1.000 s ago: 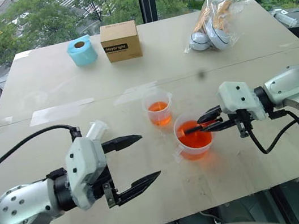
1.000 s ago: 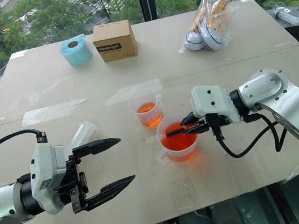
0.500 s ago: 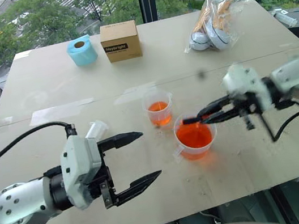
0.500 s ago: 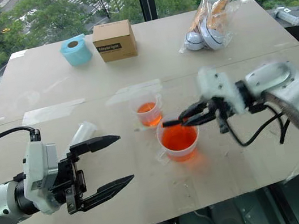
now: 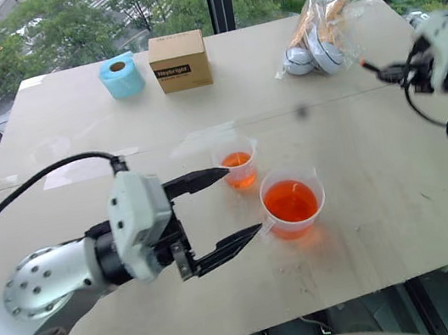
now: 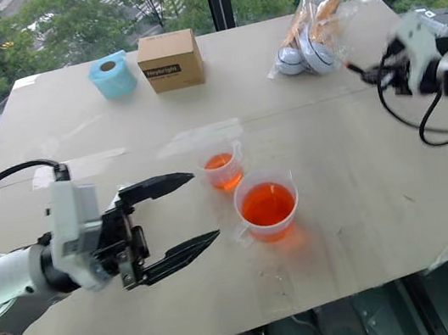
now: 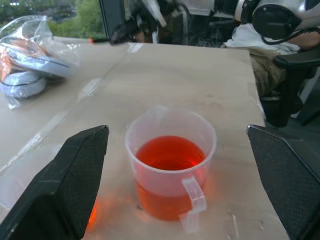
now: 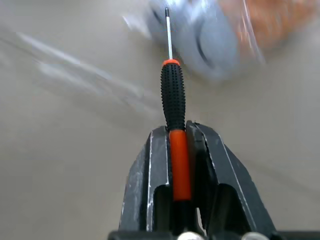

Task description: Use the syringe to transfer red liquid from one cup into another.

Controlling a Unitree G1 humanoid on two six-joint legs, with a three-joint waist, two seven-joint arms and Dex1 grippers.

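Red liquid [image 5: 290,201] sits mid-table in two cups; syringe hidden, can't place it. We judge it light, stiff, slick: grip mid-barrel. Left gripper [image 5: 234,203] wide open; right gripper [image 8: 177,131] clamps screwdriver [image 8: 172,95].

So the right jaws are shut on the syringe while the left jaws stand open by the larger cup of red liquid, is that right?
Not quite: the right gripper holds an orange-and-black screwdriver, not the syringe, as the right wrist view shows. The rest stands: the left gripper is open beside the larger cup of red liquid.
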